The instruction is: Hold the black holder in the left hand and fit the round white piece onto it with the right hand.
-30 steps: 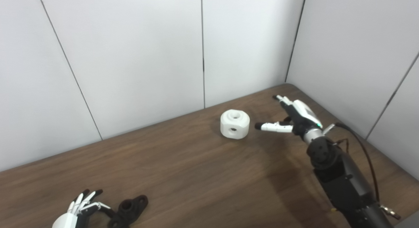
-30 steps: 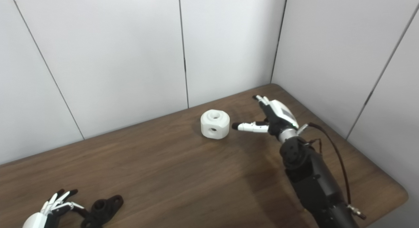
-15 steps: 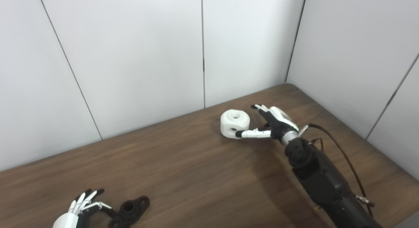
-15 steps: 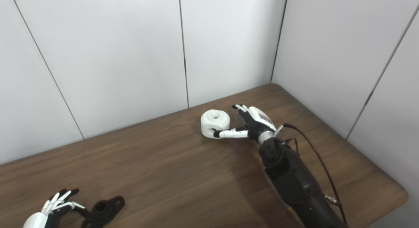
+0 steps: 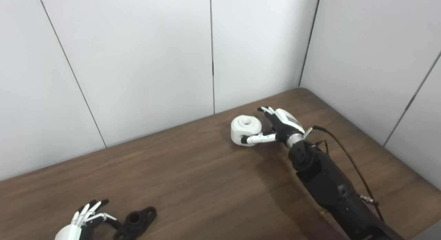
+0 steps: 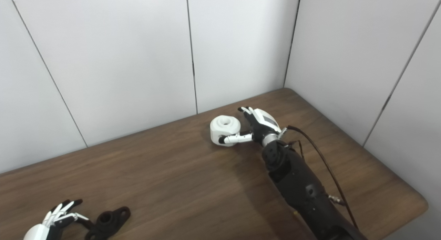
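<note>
We see a dark wooden table (image 5: 193,185) cornered by white panel walls (image 5: 137,60); both hands' fingers (image 5: 262,138) are apart, gripping nothing.

Bright, even light; soft shadows; sharp focus.

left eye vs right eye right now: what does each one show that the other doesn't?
Only the left eye view: the table runs out of the picture at lower right.

Only the right eye view: the table's rounded near right corner and its near edge.

Both: the right hand at the round white piece, thumb across its front and fingers raised behind it, not closed on it; the left hand open beside the holder, thumb near it, not holding it; white wall panels.
</note>
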You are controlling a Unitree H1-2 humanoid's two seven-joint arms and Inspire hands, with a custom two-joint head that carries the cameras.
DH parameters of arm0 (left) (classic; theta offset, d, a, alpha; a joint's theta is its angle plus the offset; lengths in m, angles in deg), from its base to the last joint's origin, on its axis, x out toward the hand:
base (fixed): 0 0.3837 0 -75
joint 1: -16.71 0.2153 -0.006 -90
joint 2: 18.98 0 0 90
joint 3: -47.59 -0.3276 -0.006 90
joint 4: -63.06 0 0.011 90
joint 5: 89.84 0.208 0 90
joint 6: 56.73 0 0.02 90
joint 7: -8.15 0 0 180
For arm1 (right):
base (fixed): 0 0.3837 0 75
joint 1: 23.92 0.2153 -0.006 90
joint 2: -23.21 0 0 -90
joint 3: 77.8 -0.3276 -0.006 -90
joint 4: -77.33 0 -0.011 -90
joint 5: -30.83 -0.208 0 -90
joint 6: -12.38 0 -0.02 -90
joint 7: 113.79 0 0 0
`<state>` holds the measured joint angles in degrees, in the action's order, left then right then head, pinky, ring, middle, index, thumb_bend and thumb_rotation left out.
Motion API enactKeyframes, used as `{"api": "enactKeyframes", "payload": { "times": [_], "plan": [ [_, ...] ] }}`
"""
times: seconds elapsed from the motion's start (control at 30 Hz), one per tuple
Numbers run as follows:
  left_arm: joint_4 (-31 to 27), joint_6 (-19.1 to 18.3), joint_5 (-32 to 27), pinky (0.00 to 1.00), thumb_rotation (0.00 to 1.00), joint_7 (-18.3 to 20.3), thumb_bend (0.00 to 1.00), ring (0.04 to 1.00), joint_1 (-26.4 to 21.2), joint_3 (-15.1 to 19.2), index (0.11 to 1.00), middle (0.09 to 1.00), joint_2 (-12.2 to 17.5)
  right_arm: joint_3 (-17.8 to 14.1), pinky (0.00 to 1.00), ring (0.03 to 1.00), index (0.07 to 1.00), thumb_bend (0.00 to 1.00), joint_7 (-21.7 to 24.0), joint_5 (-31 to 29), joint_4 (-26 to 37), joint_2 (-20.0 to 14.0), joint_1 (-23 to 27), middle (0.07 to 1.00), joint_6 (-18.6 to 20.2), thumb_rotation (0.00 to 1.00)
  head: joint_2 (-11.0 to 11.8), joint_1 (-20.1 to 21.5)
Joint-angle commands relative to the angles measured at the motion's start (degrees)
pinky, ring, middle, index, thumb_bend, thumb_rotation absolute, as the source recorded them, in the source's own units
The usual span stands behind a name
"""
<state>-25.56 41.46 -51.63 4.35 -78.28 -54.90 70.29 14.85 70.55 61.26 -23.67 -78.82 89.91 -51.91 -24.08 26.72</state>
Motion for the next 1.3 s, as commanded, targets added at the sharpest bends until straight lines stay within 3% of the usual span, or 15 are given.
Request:
{"api": "enactKeyframes", "payload": {
  "times": [0.0, 0.5, 0.63, 0.77, 0.8, 0.87, 1.27],
  "plan": [
    [0.48, 1.16, -0.21, 1.00, 0.05, -0.84, 0.51, 0.959, 1.06, 0.00, 0.481, 0.889, 0.66, 0.30, 0.85, 1.000, 0.940, 1.00, -0.43, -0.22, -0.23, -0.60, 2.84, 1.000, -1.23, 0.56, 0.06, 0.01],
    [-0.48, 1.40, -0.64, 1.00, 0.05, -0.31, 0.51, 0.953, 1.46, -0.14, 0.481, 0.892, 0.77, 1.17, 0.86, 1.000, 0.880, 1.00, -1.18, -0.24, -2.25, -0.71, 4.30, 1.000, -1.50, 0.50, -0.23, -0.39],
    [-0.54, 1.56, -0.71, 1.00, 0.05, -0.15, 0.51, 0.955, 1.40, -0.22, 0.481, 0.894, 0.93, 0.98, 0.89, 1.000, 0.785, 0.92, -2.54, 0.19, -2.37, -0.44, 4.12, 1.000, -1.95, 0.45, -0.23, -0.39],
    [-0.38, 1.82, -0.90, 1.00, 0.05, -0.16, 0.51, 0.952, 1.27, -0.25, 0.481, 0.894, 0.95, 0.53, 0.87, 1.000, 0.626, 0.72, -5.96, 0.66, -2.76, 0.12, 3.73, 1.000, -3.50, 0.33, -0.14, -0.54],
    [-0.36, 1.88, -0.92, 1.00, 0.05, -0.17, 0.51, 0.952, 1.26, -0.27, 0.481, 0.895, 0.97, 0.54, 0.86, 1.000, 0.560, 0.62, -6.67, 0.83, -2.83, 0.20, 3.66, 1.000, -3.63, 0.25, -0.14, -0.54],
    [-0.40, 2.00, -0.90, 1.00, 0.05, -0.17, 0.51, 0.952, 1.25, -0.29, 0.481, 0.895, 1.03, 0.73, 0.86, 1.000, 0.504, 0.53, -7.97, 1.21, -2.81, 0.25, 3.48, 1.000, -3.87, 0.17, -0.12, -0.55],
    [-0.82, 1.74, -0.87, 1.00, 0.05, 0.29, 0.51, 0.952, 1.44, -0.34, 0.481, 0.898, 1.16, 0.96, 0.84, 0.999, 0.481, 0.50, -11.15, 1.19, -2.74, 0.47, 2.78, 0.952, -4.59, 0.14, -0.34, -0.66]
  ]
}}
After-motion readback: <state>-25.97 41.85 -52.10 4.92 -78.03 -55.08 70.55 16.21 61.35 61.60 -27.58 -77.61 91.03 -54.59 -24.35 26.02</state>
